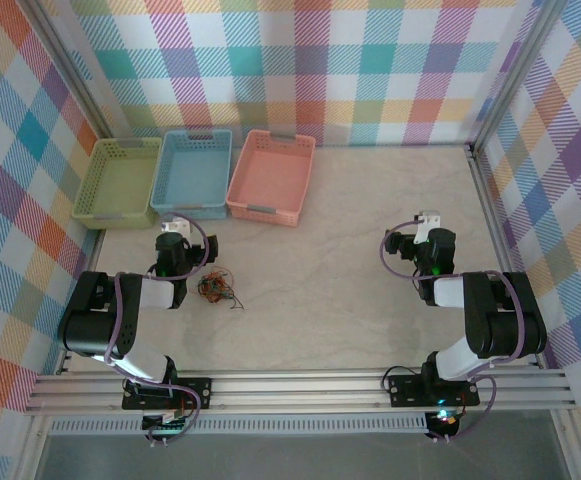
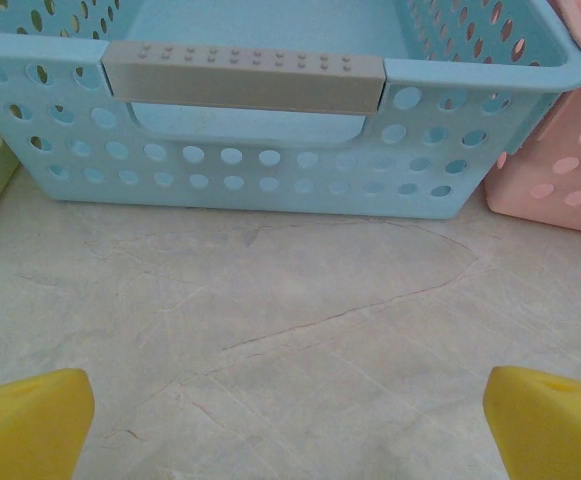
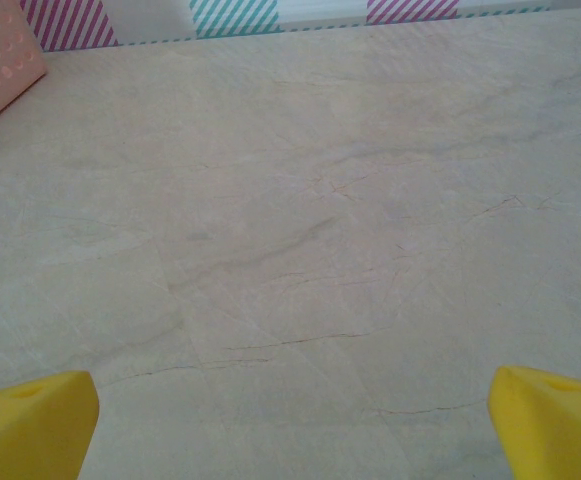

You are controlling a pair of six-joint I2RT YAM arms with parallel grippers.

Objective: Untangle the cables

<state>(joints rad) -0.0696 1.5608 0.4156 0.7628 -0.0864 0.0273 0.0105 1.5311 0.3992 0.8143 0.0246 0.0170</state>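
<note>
small knot of thin red, green and black cables (image 1: 217,289): too small in top view to separate strands. left yellow plastic fingertips (image 2: 25,425) cropped by bottom edge; light blue perforated plastic basket (image 2: 460,80) cut at top, pink perforated plastic basket (image 2: 550,165) at right. right yellow plastic fingertips (image 3: 30,425) cropped likewise.

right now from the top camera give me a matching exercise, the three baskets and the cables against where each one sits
Things:
1. green basket
2. blue basket
3. pink basket
4. cables

Places:
a. middle of the basket row
b. on the bare table, nearer the arms than the row
c. left end of the row
d. right end of the row

Pairs: 1-c, 2-a, 3-d, 4-b
</note>
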